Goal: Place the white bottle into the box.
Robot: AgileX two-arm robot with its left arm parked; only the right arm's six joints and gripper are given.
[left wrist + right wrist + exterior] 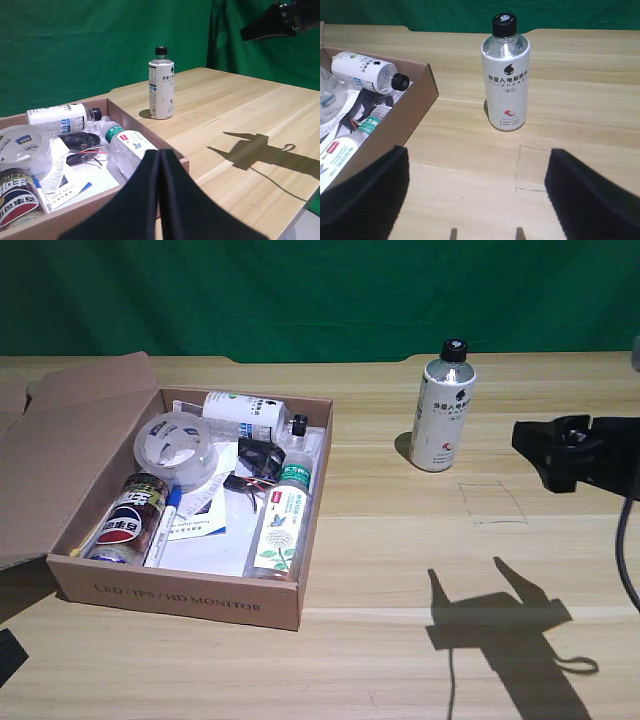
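Green backdrop, pale wood-grain table (400,540); white bottle (442,410) upright, well outside the box (180,598).
Exterior view: the cardboard box sits left, its flap open; the black gripper (545,448) hovers right of the bottle. Right wrist view: glossy cylinder, black cap, red and black logos; it stands beyond the spread, empty jaws, apart from them.

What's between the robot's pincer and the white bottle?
Only bare table with a faint pencilled rectangle, the right wrist view shows; the open pincer faces the white bottle.
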